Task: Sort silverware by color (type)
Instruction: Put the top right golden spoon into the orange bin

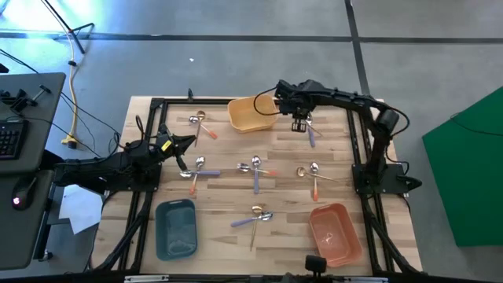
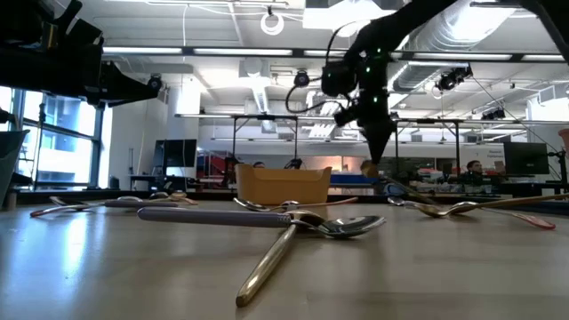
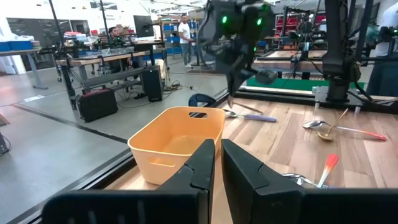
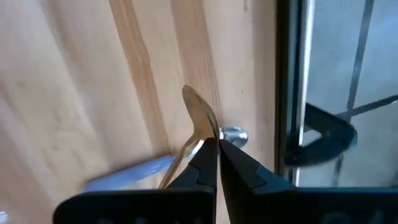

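Your gold spoon (image 4: pixel 200 118) is sitting pinched by its neck between the tips of the right gripper (image 4: pixel 217 144), which is clenching it beside a lavender-handled spoon (image 4: pixel 130 173), at the upper right of the table (image 1: pixel 236 200) in the high view. The lavender-handled spoon is lying close to the table's far edge, just right of the orange tray (image 1: pixel 251 114); open wood is stretching below. The left gripper (image 1: pixel 187 141), fingers pressed together, is waiting at the left. You are seeing 3 trays.
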